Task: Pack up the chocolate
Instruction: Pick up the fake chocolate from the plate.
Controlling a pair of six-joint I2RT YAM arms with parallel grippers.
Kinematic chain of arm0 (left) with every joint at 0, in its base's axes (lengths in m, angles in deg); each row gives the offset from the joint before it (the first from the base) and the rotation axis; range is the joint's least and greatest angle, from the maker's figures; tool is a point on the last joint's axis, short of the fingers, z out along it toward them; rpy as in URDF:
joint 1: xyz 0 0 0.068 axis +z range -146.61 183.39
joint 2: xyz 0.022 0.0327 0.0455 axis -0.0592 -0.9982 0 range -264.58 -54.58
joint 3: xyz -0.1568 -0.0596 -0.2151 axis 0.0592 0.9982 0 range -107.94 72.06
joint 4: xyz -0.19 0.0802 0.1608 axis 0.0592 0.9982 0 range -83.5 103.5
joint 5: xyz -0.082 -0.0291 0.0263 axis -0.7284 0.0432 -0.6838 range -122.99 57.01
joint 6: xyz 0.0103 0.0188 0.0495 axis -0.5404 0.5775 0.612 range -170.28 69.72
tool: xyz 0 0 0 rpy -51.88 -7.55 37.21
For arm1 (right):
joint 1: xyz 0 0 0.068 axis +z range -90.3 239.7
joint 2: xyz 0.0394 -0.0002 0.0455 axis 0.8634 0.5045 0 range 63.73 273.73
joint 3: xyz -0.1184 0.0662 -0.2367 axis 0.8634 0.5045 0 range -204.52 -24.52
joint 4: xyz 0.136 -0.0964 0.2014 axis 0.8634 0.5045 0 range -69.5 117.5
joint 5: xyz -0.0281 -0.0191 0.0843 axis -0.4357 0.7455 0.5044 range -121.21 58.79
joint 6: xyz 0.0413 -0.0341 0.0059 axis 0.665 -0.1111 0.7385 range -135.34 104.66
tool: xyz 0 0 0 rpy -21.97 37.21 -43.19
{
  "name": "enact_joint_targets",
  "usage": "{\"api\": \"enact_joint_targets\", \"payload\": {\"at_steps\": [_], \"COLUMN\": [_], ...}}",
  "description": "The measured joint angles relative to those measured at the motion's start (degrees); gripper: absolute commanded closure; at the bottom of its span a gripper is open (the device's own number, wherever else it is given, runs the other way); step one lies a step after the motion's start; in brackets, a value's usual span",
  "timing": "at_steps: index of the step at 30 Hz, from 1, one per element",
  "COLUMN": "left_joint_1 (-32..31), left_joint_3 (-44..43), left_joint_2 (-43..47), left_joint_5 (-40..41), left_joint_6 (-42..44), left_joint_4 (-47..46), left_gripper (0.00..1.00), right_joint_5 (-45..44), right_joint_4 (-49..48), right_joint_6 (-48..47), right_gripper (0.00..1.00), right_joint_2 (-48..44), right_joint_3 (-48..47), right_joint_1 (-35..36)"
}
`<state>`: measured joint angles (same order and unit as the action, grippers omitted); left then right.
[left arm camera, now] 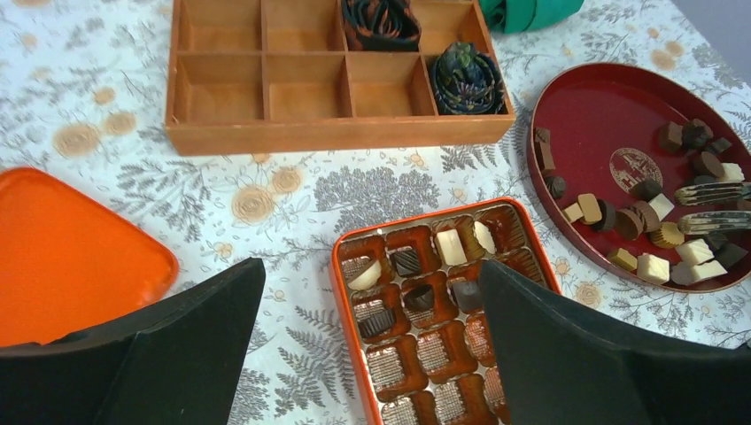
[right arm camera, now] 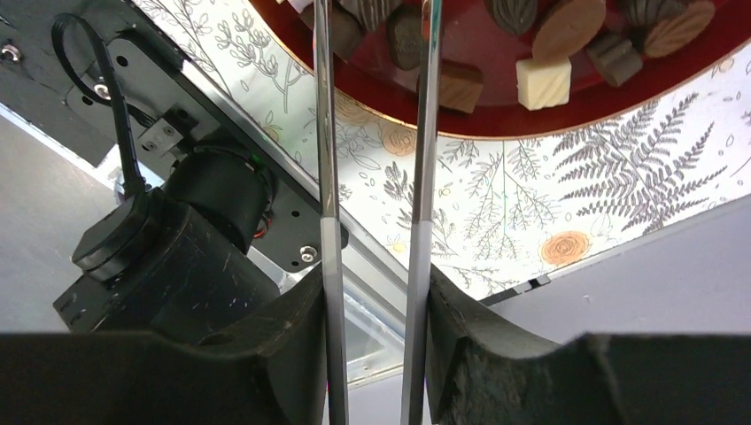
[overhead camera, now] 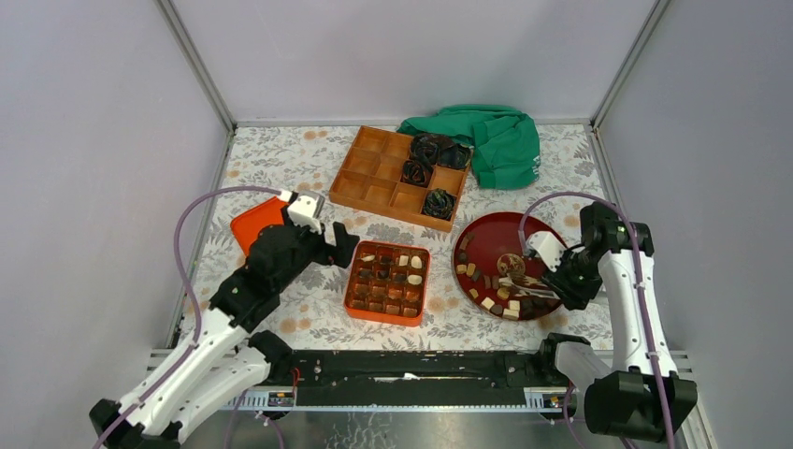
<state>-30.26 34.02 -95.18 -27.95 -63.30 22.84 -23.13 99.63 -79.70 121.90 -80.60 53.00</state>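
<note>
The flowered table carries a wooden divided box with black rosettes, a red plate and an orange tray. The left gripper hangs near the tray's far-left corner, jaws spread wide, holding nothing. The right gripper clamps metal tongs that reach over the chocolate on the plate. More pieces fill the tray's far cells.

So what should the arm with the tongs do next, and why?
Probably pinch the tongs shut on one chocolate between their arms on the red plate: the right gripper holds them there, and the orange box has empty cups.
</note>
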Motion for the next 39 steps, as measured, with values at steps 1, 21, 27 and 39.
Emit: {"api": "enact_joint_targets", "payload": {"at_steps": [1, 21, 27, 39], "left_joint_1": [0.00, 0.00, 0.00, 0.07], "left_joint_3": [0.59, 4.55, 4.55, 4.55], "left_joint_2": [1.86, 6.08, 6.08, 5.70], "left_joint_5": [-0.17, -1.92, -2.29, -2.93], "left_joint_6": [1.36, 6.58, 6.58, 6.58], "left_joint_4": [-0.26, -1.42, -1.40, -1.42], "left_gripper": [0.01, 0.01, 0.01, 0.01], "right_joint_5": [-0.17, -1.57, -1.07, 1.14], "right_joint_4": [0.04, -3.30, -5.42, -8.50], "right_joint_6": [-0.48, -7.15, -7.80, -9.14], "right_gripper": [0.57, 0.57, 0.55, 0.53], "right_joint_2": [0.02, 2.95, 5.77, 9.68], "right_joint_3": [-0.02, 2.16, 2.16, 2.14], "right_joint_1": [-0.76, -4.59, -4.61, -4.61]}}
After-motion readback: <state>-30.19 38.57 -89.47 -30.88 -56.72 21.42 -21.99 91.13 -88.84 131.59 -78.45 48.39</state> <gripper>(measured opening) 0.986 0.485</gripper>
